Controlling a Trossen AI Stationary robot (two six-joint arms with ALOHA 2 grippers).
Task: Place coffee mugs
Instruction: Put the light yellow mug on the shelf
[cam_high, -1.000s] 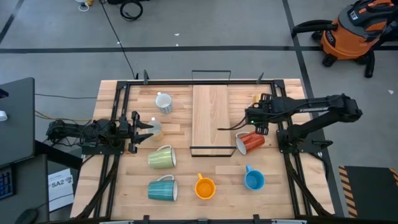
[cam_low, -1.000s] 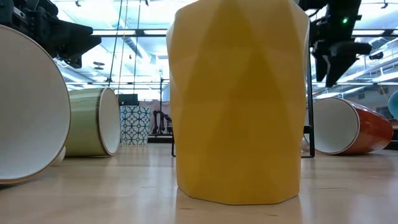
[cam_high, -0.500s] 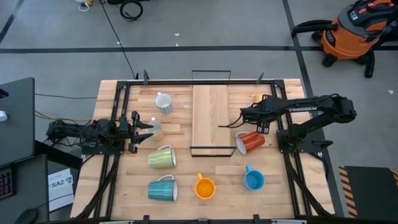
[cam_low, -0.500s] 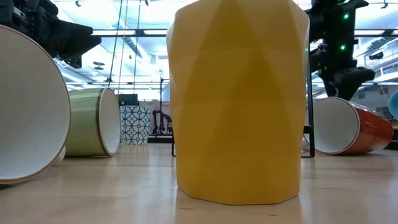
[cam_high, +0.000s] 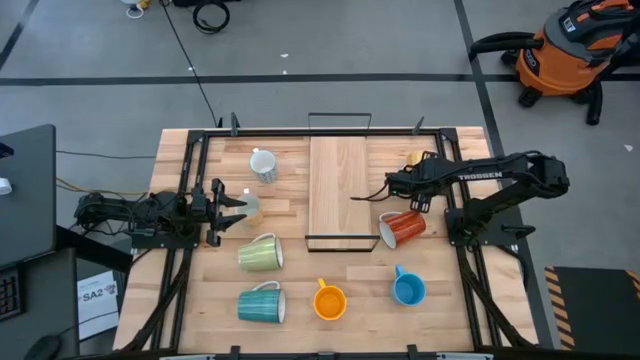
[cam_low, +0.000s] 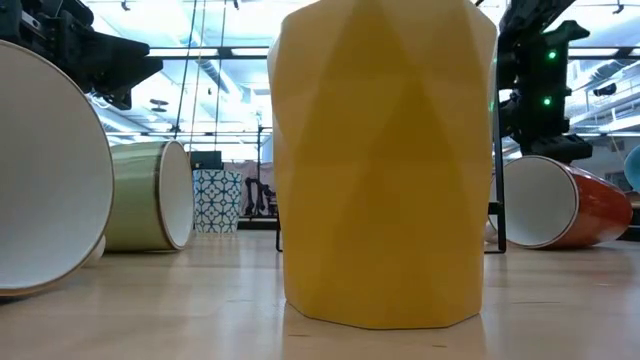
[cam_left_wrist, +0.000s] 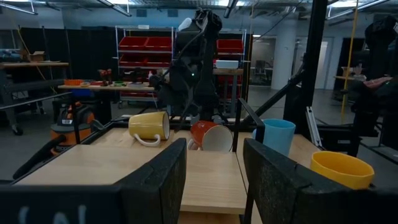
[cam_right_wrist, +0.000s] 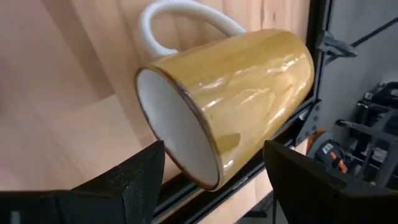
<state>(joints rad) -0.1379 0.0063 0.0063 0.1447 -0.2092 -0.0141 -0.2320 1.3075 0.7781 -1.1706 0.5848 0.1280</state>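
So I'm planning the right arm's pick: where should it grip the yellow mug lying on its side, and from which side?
Grip the yellow mug across its rim wall, one finger inside the open white mouth and one outside. It lies on its side with the handle flat against the table, so the handle is probably hard to pinch. The right gripper is open and already faces the mouth.

The orange mug (cam_low: 385, 165) is filling the low view (hiding much behind), and the teal mug (cam_low: 45, 170) is running off-frame.
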